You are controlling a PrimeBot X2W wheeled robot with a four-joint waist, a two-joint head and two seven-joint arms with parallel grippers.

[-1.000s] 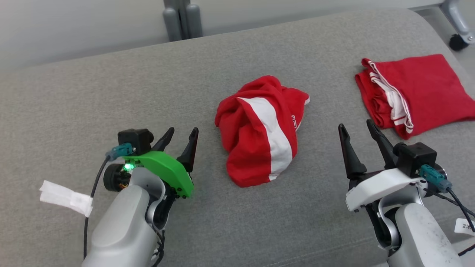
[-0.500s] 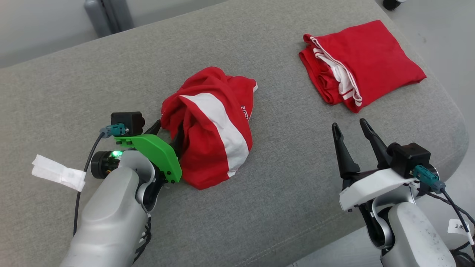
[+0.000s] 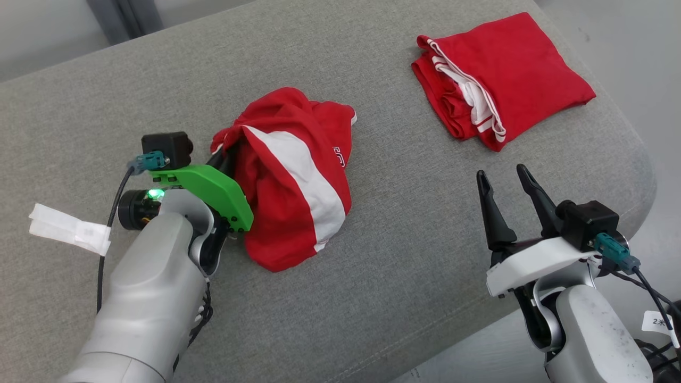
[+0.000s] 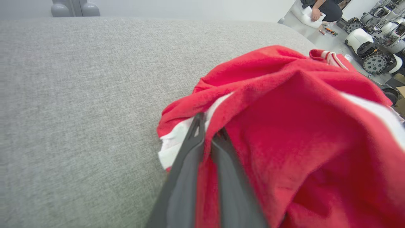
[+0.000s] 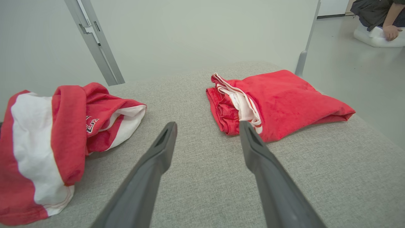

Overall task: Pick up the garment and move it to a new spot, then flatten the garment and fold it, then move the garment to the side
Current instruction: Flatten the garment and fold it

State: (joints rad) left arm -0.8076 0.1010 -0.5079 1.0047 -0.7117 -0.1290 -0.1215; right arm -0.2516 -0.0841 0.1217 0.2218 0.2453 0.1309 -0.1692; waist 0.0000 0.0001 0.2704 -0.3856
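A crumpled red garment (image 3: 298,175) with a broad white stripe lies heaped on the grey cushion, left of centre. My left gripper (image 3: 226,157) is at its left edge, shut on a fold of the red cloth; in the left wrist view the two dark fingers (image 4: 190,158) pinch the garment (image 4: 284,133) between them. My right gripper (image 3: 503,178) hovers open over bare cushion to the right, nothing between its fingers (image 5: 158,152), with the garment (image 5: 47,142) off to its left.
A second red garment (image 3: 500,80), folded with white trim, lies at the cushion's back right corner (image 5: 278,101). The grey cushion (image 3: 404,276) ends in a rounded edge close by my right arm. A white tape tag (image 3: 66,229) hangs off my left arm's cable. A person (image 5: 379,19) crouches on the floor far off.
My left gripper moved in to the garment's left edge and shut on the cloth. The head camera swung, shifting the whole picture. The right gripper stayed open.
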